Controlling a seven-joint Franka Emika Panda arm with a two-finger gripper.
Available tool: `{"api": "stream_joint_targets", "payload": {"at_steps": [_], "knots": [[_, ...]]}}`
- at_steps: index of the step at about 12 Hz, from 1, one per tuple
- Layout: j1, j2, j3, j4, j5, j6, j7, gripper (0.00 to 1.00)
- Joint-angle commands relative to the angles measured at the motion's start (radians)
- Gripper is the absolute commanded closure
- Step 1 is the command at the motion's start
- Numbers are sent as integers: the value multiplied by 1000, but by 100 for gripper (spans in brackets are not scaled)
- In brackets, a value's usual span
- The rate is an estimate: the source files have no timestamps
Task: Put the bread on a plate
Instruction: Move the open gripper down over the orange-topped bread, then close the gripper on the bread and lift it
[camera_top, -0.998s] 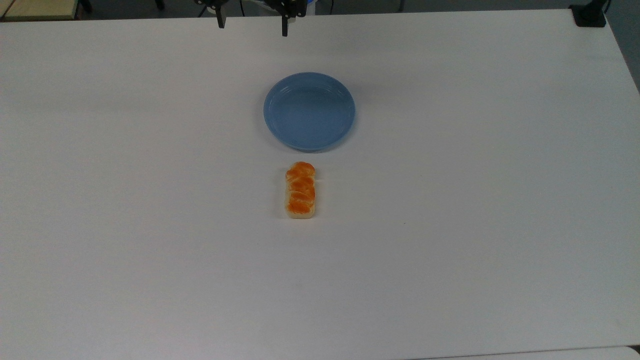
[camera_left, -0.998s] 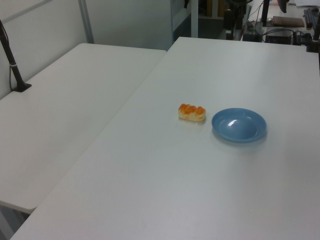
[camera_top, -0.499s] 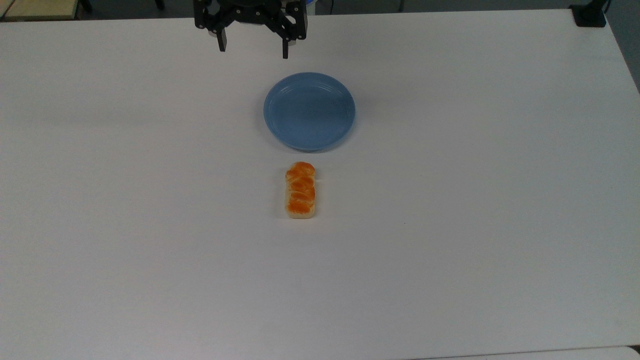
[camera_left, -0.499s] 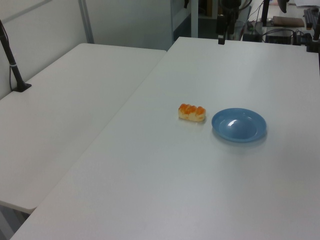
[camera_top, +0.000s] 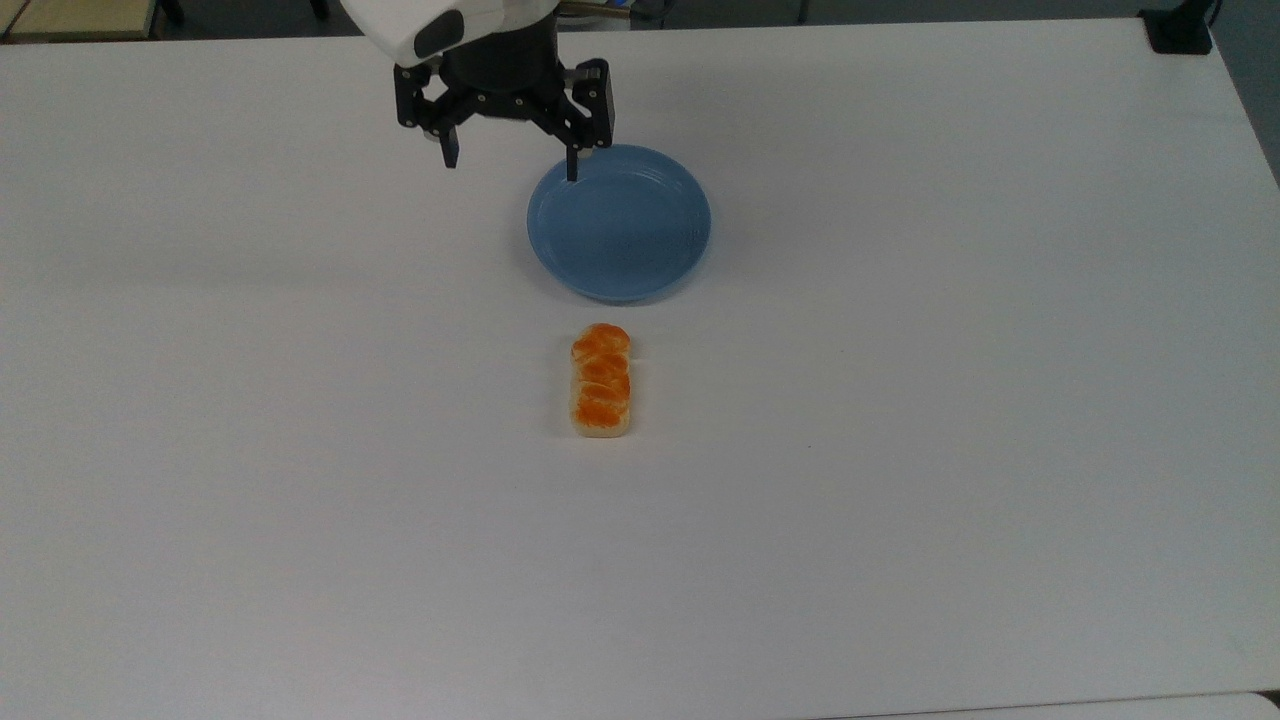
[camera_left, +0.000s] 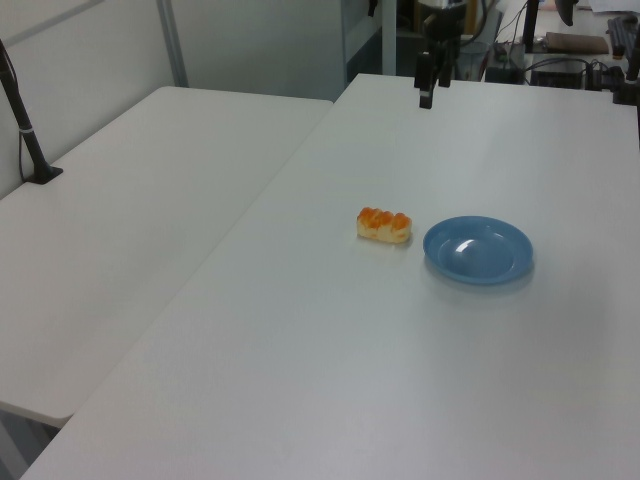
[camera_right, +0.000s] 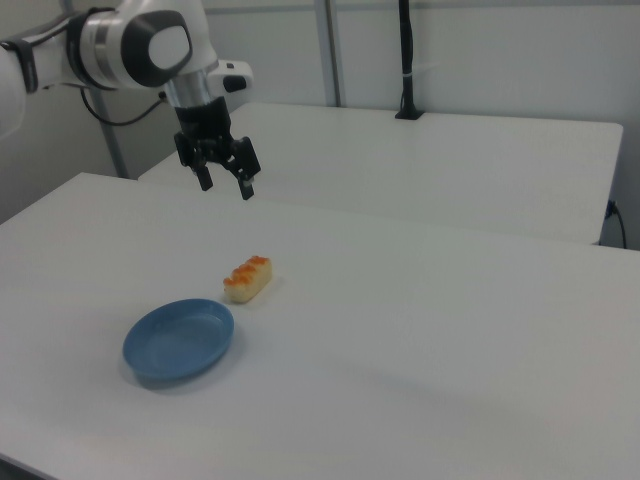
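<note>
The white arm reaches in from the top view's upper edge, its black two-finger gripper (camera_top: 509, 167) pointing down with jaws spread wide and empty above the white desk (camera_top: 900, 450). The small orange-glazed braided loaf of bread (camera_top: 600, 381) lies flat mid-desk, long axis pointing at the round light-blue plate (camera_top: 619, 224) (just apart from its rim). Bare desk surrounds both.

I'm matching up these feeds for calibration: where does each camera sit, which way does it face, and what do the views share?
Top view: high above the table, looking down; the gripper, jaws open, enters from the top edge beside the plate.
Left view: raised, past a table end, looking along it; the bread lies on the left view's left of the plate, gripper far off.
Right view: raised at the table's side; arm and gripper hang beyond the bread.
All share bread, plate and gripper.
</note>
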Motion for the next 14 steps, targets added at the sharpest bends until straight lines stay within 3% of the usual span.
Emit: {"api": "stream_joint_targets", "payload": {"at_steps": [1, 4, 9, 14], "knots": [[10, 70, 3, -13, 4, 93, -17, 0], [46, 195, 4, -13, 7, 212, -7, 0], [51, 327, 9, -13, 15, 320, 45, 0], [73, 394, 18, -14, 2, 393, 85, 17]]}}
